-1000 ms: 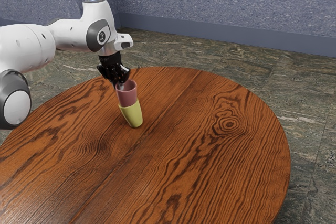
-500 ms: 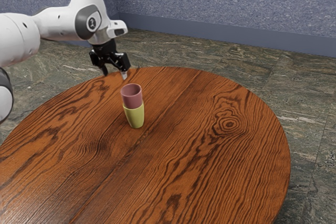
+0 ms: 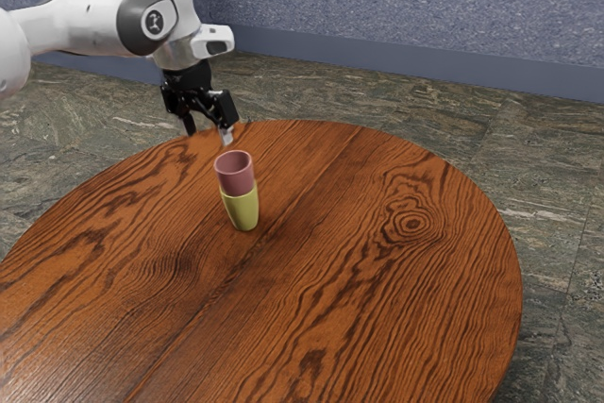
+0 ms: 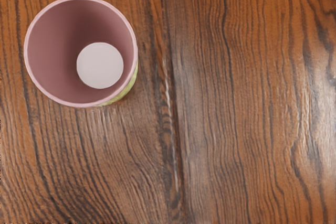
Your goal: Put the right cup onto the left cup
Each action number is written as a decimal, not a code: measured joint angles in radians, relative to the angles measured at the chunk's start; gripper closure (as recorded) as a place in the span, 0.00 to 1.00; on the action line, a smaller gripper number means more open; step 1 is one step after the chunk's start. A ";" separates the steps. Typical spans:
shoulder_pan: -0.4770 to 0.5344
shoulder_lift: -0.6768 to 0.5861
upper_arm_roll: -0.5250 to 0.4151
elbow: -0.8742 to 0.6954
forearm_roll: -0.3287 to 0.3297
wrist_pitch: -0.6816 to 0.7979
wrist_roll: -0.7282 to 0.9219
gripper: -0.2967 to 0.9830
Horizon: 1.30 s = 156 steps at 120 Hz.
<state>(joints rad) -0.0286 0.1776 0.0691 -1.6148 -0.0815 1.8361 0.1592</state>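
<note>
Because nothing sits between its fingers, claw (image 3: 208,129): spread wide and empty, upper left of the exterior frame, apart from both cups.
Red cup (image 3: 235,176): left of centre in the exterior frame, mouth up, its lower end set into the yellow cup's mouth; upper left of the wrist frame.
Yellow cup (image 3: 243,209): directly beneath, on the table (image 3: 377,309); a slight lean shows, though I cannot tell whether that is tilt or camera angle.
Stacking: looks done; what remains is backing off cleanly.
Retreat: keep the fingers parted, rise smoothly away from the red rim, and don't swing back across the stack.
Risk: a brushed rim could topple both, so let them settle untouched.
</note>
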 joint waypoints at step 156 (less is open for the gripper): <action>-0.022 -0.109 0.000 0.039 0.046 -0.133 0.025 0.23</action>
<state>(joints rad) -0.0509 0.0681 0.0690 -1.5758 -0.0353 1.7026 0.1840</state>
